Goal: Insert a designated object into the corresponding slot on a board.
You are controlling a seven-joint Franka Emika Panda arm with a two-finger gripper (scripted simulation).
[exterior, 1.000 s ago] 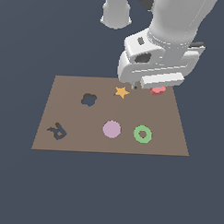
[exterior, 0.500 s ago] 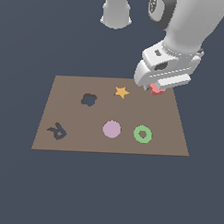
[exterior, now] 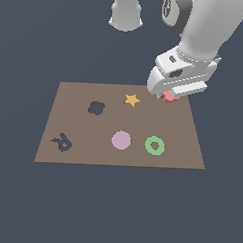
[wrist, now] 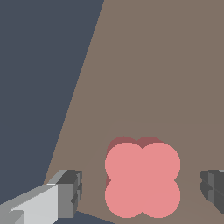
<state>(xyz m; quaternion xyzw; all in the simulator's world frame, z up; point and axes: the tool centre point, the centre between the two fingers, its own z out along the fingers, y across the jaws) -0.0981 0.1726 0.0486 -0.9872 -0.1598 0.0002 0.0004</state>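
on brown board (exterior: 69, 101) — red flower block (wrist: 142, 179) | hand (wrist: 142, 192) spread — dark floor (exterior: 20, 204)

The setting is a bare simulated space: one flat, uniform dark slate-blue ground (exterior: 114, 208) fills the exterior view from 12 o'clock round to 6 o'clock, with no walls, windows or furniture marked on it. The light is even and soft, without strong cast shadows or bright spots on that surface. In the wrist view the same dark blue ground (wrist: 43, 78) shows as a plain, untextured area.
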